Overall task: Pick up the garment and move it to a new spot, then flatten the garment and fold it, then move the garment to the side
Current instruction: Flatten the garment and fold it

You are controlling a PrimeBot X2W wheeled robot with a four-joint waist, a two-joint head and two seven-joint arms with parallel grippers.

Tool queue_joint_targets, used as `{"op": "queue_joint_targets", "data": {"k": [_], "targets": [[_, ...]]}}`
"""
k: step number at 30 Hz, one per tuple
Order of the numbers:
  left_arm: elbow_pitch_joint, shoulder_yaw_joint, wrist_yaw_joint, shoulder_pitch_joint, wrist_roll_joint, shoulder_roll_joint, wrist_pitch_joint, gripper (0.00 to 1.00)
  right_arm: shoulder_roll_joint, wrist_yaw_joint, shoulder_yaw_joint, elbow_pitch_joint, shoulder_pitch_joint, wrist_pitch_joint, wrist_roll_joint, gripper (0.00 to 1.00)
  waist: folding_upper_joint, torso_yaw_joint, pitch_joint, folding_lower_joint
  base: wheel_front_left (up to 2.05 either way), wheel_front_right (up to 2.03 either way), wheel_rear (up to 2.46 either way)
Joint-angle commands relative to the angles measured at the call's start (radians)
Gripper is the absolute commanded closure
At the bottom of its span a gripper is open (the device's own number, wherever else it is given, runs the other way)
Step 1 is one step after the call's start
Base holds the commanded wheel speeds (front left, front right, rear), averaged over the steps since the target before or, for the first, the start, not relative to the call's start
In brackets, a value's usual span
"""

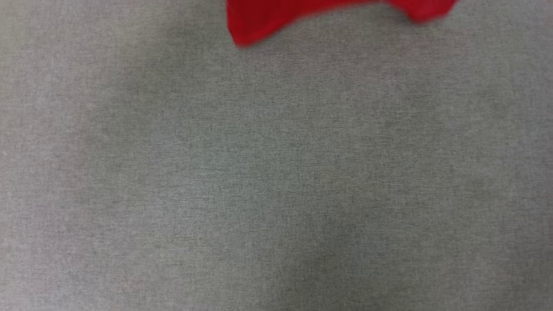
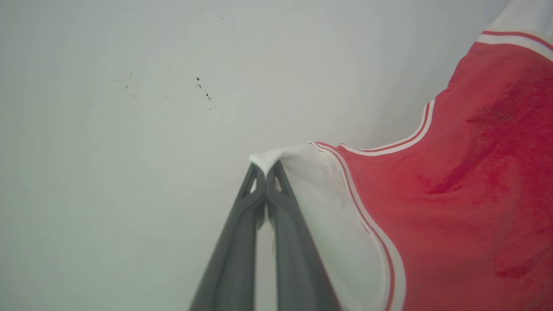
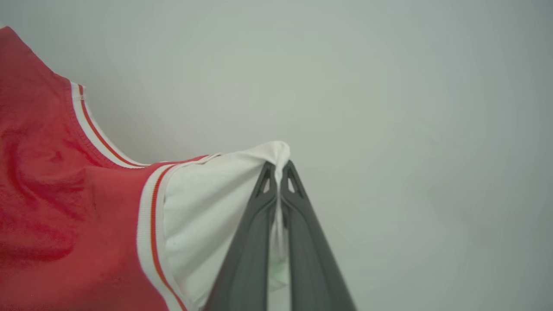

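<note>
- Grey woven surface [image 1: 276,172] was recorded across the head view.
- At the top edge of that view, the garment [image 1: 259,19] was seen as a blurred red hem with two hanging lobes. Contact between hem and surface could not be determined.
- In both wrist views, a plain pale background [image 2: 129,129] was recorded behind the fingers, with a few small dark specks in the left wrist view.
- The left gripper [image 2: 265,167] was found fully closed, with its fingertips pinched on the outer corner of a white sleeve [image 2: 319,203].
- The right gripper [image 3: 281,166] was likewise found fully closed, with a fold of the second white sleeve [image 3: 207,207] clamped between its fingertips.
- From each pinched sleeve, the cloth was seen to run past red-white striped trim [image 2: 367,224] into the red body.
- The neckline was seen to sag in a curve beside each gripper.
</note>
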State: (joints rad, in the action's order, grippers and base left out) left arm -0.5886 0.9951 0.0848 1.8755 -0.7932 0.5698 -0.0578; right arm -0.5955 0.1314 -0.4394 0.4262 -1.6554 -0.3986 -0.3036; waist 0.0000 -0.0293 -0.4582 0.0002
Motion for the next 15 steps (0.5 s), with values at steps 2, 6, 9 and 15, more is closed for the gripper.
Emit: {"op": "queue_joint_targets", "data": {"k": [2, 6, 9, 15], "targets": [[-0.031, -0.017, -0.001, 0.05, 0.013, -0.011, 0.041, 1.0, 0.015, -0.001, -0.01, 0.04, -0.066, 0.034, 0.014, 1.0, 0.0, 0.012, -0.01, -0.0002, 0.0, 0.0, 0.0], [-0.079, -0.01, 0.01, 0.057, 0.016, -0.034, 0.073, 1.0, 0.028, -0.001, -0.043, 0.107, -0.101, 0.068, 0.015, 1.0, 0.0, 0.02, -0.021, -0.0002, 0.0, 0.0, 0.0], [-0.104, 0.0, 0.016, 0.044, 0.021, -0.04, 0.085, 1.0, 0.035, -0.001, -0.065, 0.133, -0.097, 0.087, 0.01, 1.0, 0.0, 0.02, -0.028, -0.0002, 0.0, 0.0, 0.0], [-0.184, 0.053, 0.036, -0.107, -0.023, -0.068, 0.127, 1.0, 0.082, -0.001, -0.17, 0.231, 0.051, 0.156, -0.06, 1.0, 0.0, 0.015, -0.037, -0.0002, 0.0, 0.0, 0.0]]}}
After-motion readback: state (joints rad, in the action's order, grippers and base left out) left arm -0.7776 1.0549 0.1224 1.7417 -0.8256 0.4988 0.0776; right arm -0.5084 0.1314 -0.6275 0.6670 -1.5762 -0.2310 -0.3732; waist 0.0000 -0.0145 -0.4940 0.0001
